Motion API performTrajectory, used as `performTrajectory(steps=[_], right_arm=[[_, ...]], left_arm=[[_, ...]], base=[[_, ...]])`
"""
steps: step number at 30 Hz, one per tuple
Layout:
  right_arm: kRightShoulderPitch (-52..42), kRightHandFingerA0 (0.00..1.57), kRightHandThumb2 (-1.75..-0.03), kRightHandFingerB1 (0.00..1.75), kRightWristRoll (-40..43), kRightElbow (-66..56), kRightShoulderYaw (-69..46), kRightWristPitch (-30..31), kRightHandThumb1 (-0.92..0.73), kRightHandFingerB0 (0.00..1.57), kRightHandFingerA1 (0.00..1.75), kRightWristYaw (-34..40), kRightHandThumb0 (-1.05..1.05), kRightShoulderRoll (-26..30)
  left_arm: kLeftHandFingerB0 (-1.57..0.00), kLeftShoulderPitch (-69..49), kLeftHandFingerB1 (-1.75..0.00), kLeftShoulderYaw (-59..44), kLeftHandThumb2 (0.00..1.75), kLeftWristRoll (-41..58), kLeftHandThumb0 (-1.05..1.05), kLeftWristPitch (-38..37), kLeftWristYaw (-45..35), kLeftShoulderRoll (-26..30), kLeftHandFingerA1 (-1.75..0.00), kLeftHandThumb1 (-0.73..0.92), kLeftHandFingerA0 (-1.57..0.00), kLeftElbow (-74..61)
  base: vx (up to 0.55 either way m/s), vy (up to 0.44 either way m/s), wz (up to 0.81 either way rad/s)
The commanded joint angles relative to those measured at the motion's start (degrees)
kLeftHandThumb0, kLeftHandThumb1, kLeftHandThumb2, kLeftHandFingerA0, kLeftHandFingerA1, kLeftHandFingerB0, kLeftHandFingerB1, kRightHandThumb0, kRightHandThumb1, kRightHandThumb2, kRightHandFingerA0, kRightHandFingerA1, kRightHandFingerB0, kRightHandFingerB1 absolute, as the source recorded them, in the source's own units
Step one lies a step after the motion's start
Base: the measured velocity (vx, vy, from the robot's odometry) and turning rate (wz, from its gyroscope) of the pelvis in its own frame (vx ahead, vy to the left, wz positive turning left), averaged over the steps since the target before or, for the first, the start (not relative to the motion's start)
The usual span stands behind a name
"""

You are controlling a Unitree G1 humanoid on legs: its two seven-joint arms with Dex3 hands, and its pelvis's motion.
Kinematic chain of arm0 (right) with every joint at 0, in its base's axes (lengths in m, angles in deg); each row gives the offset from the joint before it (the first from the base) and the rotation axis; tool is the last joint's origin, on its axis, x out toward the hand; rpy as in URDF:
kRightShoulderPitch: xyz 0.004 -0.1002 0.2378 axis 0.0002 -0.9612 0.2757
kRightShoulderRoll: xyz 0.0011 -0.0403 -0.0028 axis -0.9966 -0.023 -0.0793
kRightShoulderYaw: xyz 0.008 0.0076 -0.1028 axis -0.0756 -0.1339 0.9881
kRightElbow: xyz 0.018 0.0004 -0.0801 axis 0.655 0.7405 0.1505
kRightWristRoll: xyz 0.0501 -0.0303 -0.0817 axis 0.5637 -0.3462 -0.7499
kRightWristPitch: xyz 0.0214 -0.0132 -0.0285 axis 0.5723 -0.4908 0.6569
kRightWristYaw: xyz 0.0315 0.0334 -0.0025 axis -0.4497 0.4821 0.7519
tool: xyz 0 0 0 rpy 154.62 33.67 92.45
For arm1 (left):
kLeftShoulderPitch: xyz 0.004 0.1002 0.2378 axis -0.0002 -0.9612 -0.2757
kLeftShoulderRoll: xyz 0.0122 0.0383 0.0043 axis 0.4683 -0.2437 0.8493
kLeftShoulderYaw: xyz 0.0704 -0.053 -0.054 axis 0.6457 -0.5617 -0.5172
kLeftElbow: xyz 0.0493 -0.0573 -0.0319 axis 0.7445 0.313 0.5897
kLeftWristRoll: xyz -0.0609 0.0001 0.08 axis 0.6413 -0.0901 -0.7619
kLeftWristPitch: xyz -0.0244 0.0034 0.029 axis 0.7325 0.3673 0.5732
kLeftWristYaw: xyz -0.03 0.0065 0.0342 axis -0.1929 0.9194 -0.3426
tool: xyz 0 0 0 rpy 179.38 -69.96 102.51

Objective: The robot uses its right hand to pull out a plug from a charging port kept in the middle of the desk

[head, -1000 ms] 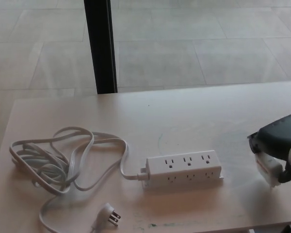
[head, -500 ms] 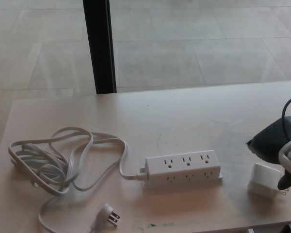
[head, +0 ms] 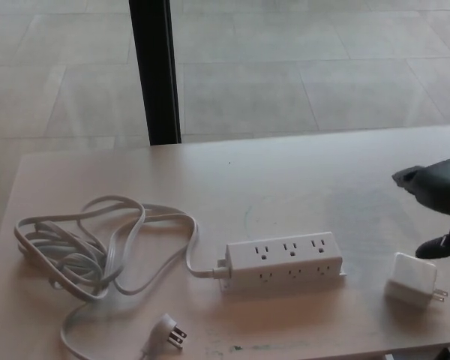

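Observation:
A white power strip [head: 285,261] with two rows of empty sockets lies in the middle of the pale desk [head: 285,180]. Its white cord [head: 97,247] coils off to the left and ends in a loose pronged plug [head: 167,330] near the front edge. A white charger block [head: 413,280] lies on the desk to the right of the strip, prongs pointing right, with nothing touching it. My right hand [head: 441,202] hangs at the right edge, above and just behind the charger, open and holding nothing. My left hand does not show.
A black vertical post [head: 155,71] stands behind the desk's far edge, with a tiled floor [head: 300,67] beyond. The desk's front edge runs just below the plug and charger.
My right hand lowered the white charger onto the desk, let go of it, and has since lifted up and back to the right. The charger now lies free.

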Motion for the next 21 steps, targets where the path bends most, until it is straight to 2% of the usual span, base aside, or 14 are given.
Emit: performTrajectory(steps=[1,6,7,8,9,10,11,15,16,17,18,19,20,21], right_arm=[[-7.3,1.04,-1.00,0.21,17.5,-4.2,-19.5,3.1,-0.59,0.06,1.17,2.6,-0.90,2.1],[-15.8,1.02,-0.93,0.37,27.2,-6.0,-42.0,4.5,-0.58,0.08,1.13,5.1,-0.91,2.9],[-17.2,1.01,-0.60,0.29,30.0,-5.0,-48.8,5.7,-0.64,0.14,1.24,4.8,-0.77,3.0],[-18.5,1.05,-0.60,0.32,31.4,-4.1,-53.0,5.5,-0.66,0.14,1.16,5.4,-0.80,3.4],[-20.1,1.12,-0.91,0.47,32.1,-2.8,-56.7,3.7,-0.51,0.09,1.18,7.2,-0.83,4.1],[-20.8,1.12,-0.91,0.47,32.8,-2.0,-58.6,2.9,-0.51,0.09,1.18,8.1,-0.83,4.1],[-22.2,1.15,-0.60,0.47,32.9,-0.1,-61.7,2.1,-0.66,0.13,1.13,9.9,-0.84,4.9],[-28.9,1.22,-0.61,0.77,35.8,5.2,-75.2,1.1,-0.67,0.09,1.15,12.5,-1.03,6.8],[-30.8,1.24,-0.96,0.73,35.7,6.8,-77.0,0.4,-0.52,0.12,1.21,13.8,-1.01,7.3],[-33.6,1.27,-0.99,0.77,36.0,8.5,-79.6,-0.7,-0.54,0.11,1.23,16.6,-1.04,6.8],[-34.7,1.27,-0.99,0.77,36.1,9.2,-80.7,-1.2,-0.54,0.11,1.23,17.7,-1.04,6.6],[-35.6,1.26,-0.62,0.94,36.9,9.8,-82.4,-1.0,-0.71,0.02,1.24,18.4,-1.05,6.0],[-37.2,1.30,-1.02,0.75,38.0,11.1,-85.6,0.3,-0.51,0.06,1.23,20.2,-0.99,4.8],[-37.5,1.30,-1.02,0.75,37.7,11.5,-86.4,1.5,-0.51,0.06,1.23,21.4,-0.99,4.4]], left_arm=[[-0.56,-0.7,-0.42,-0.2,0.80,0.5,-0.86,-1.5,0.0,0.4,-0.53,0.92,-0.77,0.1],[-0.55,-0.6,-0.48,-0.5,0.94,0.6,-0.93,-0.9,0.5,0.7,-0.58,0.80,-0.77,0.3],[-0.54,-0.9,-0.42,-0.7,0.80,0.9,-0.88,-1.1,0.3,0.6,-0.52,0.92,-0.75,0.2],[-0.54,-1.0,-0.42,-0.7,0.81,0.9,-0.88,-1.2,0.2,0.6,-0.52,0.92,-0.75,0.2],[-0.53,-1.1,-0.42,-0.6,0.82,0.8,-0.88,-1.3,0.3,0.7,-0.52,0.92,-0.76,0.2],[-0.53,-1.1,-0.42,-0.5,0.82,0.7,-0.88,-1.2,0.4,0.8,-0.52,0.92,-0.76,0.3],[-0.53,-1.2,-0.42,-0.5,0.82,0.7,-0.88,-1.3,0.0,0.9,-0.52,0.92,-0.74,0.2],[-0.56,-1.1,-0.42,-0.6,0.79,0.8,-0.88,-1.1,0.2,0.9,-0.52,0.92,-0.75,0.3],[-0.57,-1.0,-0.42,-0.9,0.78,1.1,-0.86,-1.1,0.2,0.8,-0.53,0.92,-0.77,0.4],[-0.56,-0.7,-0.42,-0.8,0.78,0.8,-0.86,-0.8,0.5,1.2,-0.52,0.92,-0.76,0.4],[-0.56,-0.6,-0.42,-0.7,0.78,0.7,-0.86,-0.7,0.6,1.3,-0.52,0.92,-0.76,0.4],[-0.54,-0.6,-0.41,-0.8,0.80,0.8,-0.86,-0.7,0.5,1.3,-0.51,0.92,-0.76,0.3],[-0.54,-0.7,-0.41,-0.9,0.81,0.9,-0.88,-0.6,0.4,1.3,-0.51,0.92,-0.76,0.2],[-0.54,-0.7,-0.41,-0.9,0.81,1.0,-0.88,-0.6,0.4,1.3,-0.51,0.92,-0.76,0.2]], base=[[0.00,0.000,0.00],[0.00,0.000,0.00],[0.00,0.000,0.00],[0.00,0.000,0.00],[0.00,0.000,0.00],[0.00,0.000,0.00],[0.00,0.000,0.00],[0.00,0.000,0.00],[0.00,0.000,0.00],[0.00,0.000,0.00],[0.00,0.000,0.00],[0.00,0.000,0.00],[0.00,0.000,0.00],[0.00,0.000,0.00]])
